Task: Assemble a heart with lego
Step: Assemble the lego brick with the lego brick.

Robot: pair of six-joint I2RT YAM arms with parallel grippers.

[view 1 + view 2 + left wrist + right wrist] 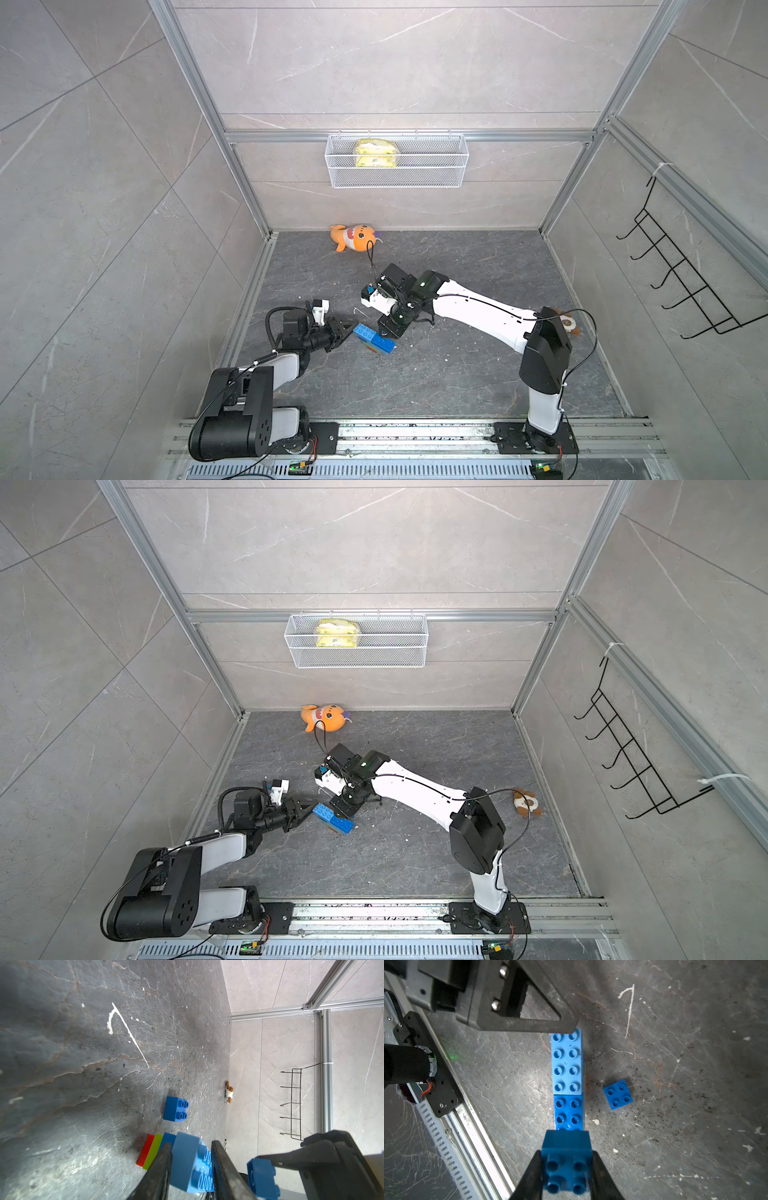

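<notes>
The heart [372, 338] [332, 818] stands on the dark floor with its red layer lowest, then lime-green, then blue, studs up. My left gripper [191, 1157] [349, 326] is shut on the end of its top light-blue brick [566, 1061], one finger over the studs and one beneath. My right gripper [566, 1167] [386, 330] points down and is shut on a small dark-blue square lego brick [566, 1147] [261, 1178]. It holds that brick just above the heart's other end. A loose blue square brick [618, 1094] [175, 1109] lies beside the heart.
An orange plush shark [353, 238] lies by the back wall and a brown-and-white plush [525, 802] near the right wall. A wire basket [397, 160] and a black hook rack [681, 274] hang on the walls. The arms' mounting rail [415, 432] runs along the front.
</notes>
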